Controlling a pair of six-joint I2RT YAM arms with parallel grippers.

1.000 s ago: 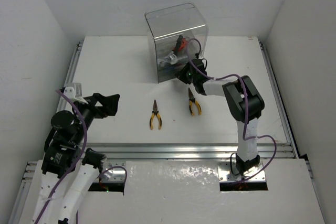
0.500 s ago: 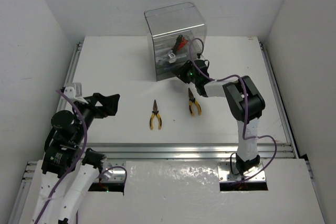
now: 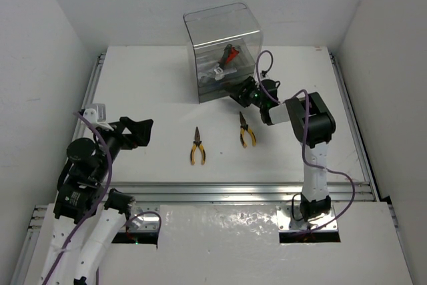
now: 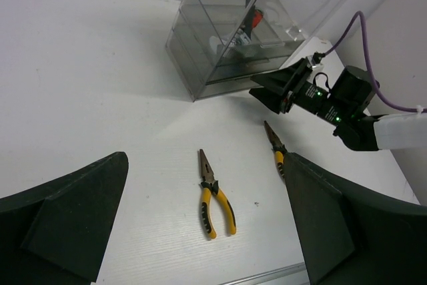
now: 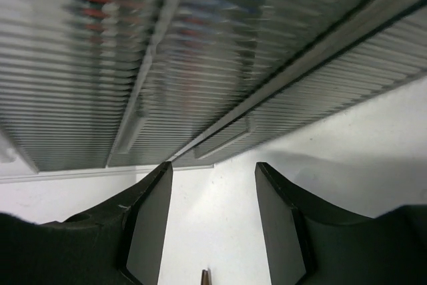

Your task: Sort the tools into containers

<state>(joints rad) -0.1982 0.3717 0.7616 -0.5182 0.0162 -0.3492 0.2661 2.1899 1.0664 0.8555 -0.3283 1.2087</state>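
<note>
Two yellow-handled pliers lie on the white table: one (image 3: 197,147) (image 4: 215,195) at the centre, one (image 3: 246,131) (image 4: 276,148) to its right. The clear smoky container (image 3: 223,51) (image 4: 253,25) stands at the back; a red-handled wrench (image 3: 227,55) and a silver tool lie inside it. My right gripper (image 3: 241,93) (image 5: 213,225) is open and empty, just in front of the container's ribbed front wall (image 5: 220,58), with a plier tip below it. My left gripper (image 3: 137,131) (image 4: 207,225) is open and empty at the left, over the table.
The table's metal front rail (image 3: 233,190) runs along the near edge. White walls enclose the table on the left, back and right. The purple cable (image 3: 263,65) of the right arm loops beside the container.
My right gripper has shifted slightly to the right at the container's front, and its wrist has turned. The left arm has hardly moved.
</note>
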